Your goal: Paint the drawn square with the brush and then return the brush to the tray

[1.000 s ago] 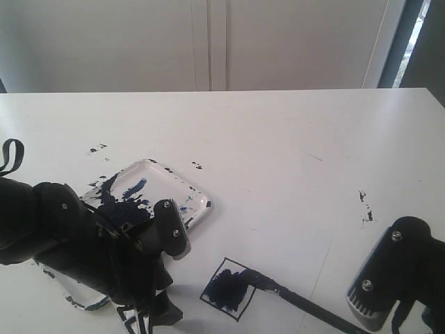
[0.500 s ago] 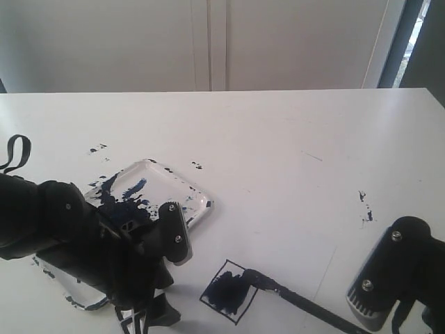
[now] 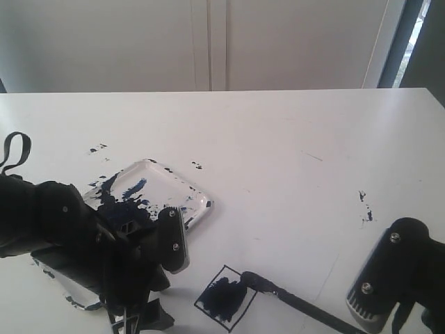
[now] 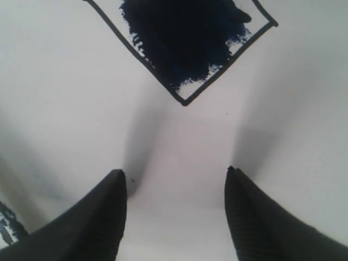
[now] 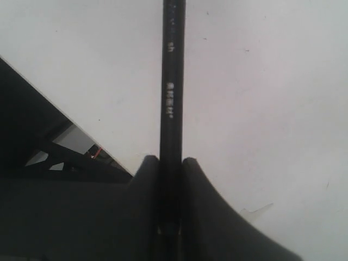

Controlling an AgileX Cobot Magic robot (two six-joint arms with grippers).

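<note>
The drawn square (image 3: 224,301) lies near the table's front edge, its inside mostly covered with dark blue paint (image 4: 185,38). The brush (image 3: 299,303) slants across the table with its bristle tip at the square's far right corner. My right gripper (image 3: 358,323) is shut on the black handle (image 5: 173,81), which runs out between the jaws (image 5: 170,160). My left gripper (image 4: 175,174) stands open just short of the square with only bare table between its fingers. The clear tray (image 3: 198,198), smeared with dark paint, sits behind the left arm (image 3: 83,243), which hides part of it.
Small dark paint specks dot the table at the right (image 3: 365,205), behind the tray (image 3: 197,165) and at the left (image 3: 97,148). The table's edge (image 5: 65,122) runs close beside the right gripper. A white wall stands behind the table.
The left arm has shifted a little, and the square now sits slightly nearer the front edge. The brush tip has stayed at about the same spot by the square's corner.
</note>
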